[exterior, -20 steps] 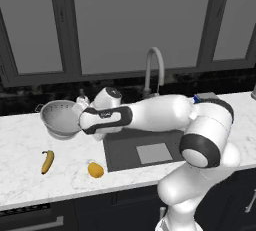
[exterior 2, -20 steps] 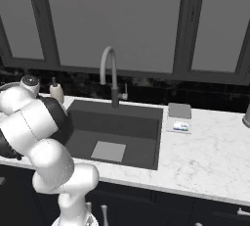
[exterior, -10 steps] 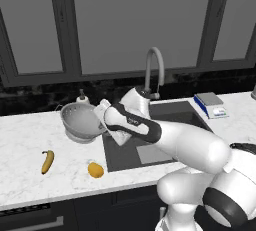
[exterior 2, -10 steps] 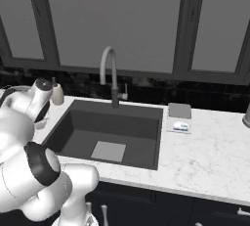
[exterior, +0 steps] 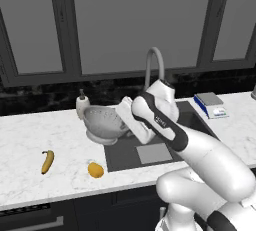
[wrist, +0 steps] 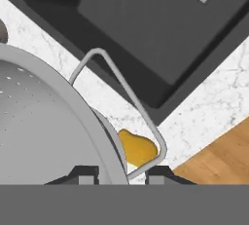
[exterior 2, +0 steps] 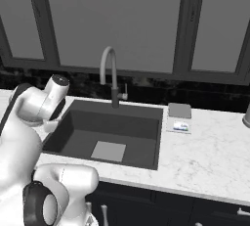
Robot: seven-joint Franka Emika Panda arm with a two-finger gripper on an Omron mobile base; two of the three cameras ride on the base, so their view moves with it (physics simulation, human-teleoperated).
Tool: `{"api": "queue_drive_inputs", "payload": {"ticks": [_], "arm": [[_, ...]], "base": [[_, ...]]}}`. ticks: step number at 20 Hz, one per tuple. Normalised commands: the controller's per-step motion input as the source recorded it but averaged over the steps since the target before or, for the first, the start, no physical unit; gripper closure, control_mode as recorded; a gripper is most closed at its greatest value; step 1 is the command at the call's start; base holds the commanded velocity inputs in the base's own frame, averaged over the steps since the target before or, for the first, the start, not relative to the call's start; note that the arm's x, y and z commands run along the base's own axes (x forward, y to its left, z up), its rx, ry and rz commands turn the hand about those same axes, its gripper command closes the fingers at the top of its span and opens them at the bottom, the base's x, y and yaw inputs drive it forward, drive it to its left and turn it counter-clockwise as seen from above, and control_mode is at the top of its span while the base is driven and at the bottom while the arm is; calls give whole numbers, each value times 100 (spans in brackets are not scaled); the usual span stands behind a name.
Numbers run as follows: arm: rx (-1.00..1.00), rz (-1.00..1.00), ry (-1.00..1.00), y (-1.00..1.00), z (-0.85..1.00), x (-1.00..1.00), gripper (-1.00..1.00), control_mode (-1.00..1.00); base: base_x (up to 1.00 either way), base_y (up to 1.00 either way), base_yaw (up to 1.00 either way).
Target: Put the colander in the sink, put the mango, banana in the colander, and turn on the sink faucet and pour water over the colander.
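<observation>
Silver colander [exterior: 104, 123] at sink [exterior 2: 105, 131] edge, rim between closed jaws; mango [exterior: 95, 169], banana [exterior: 47, 161] apart on table [exterior: 30, 145].

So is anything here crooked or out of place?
The colander sits tilted, lifted off the counter beside the sink, because the tool grips its rim near a handle. The banana and mango lie loose on the counter. Nothing looks spilled or broken.

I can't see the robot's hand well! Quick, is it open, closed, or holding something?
Gripper: shut on the colander, one finger each side of its rim by the handle, carrying it toward the sink.
</observation>
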Motion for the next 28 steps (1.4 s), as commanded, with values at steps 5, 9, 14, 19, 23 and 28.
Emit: {"api": "queue_drive_inputs", "payload": {"ticks": [5,9,14,19,23,28], "arm": [[-15,0,1,-65,6,-23,100,-100],[-24,0,0,-70,0,-19,100,-100],[-13,0,0,-72,0,-1,100,-100],[0,0,-1,-77,0,0,100,-100],[0,0,0,-73,0,1,100,-100],[0,1,0,-59,-8,11,100,-100]], "base": [[0,0,0],[0,0,0],[0,0,0],[0,0,0],[0,0,0],[0,0,0]]}}
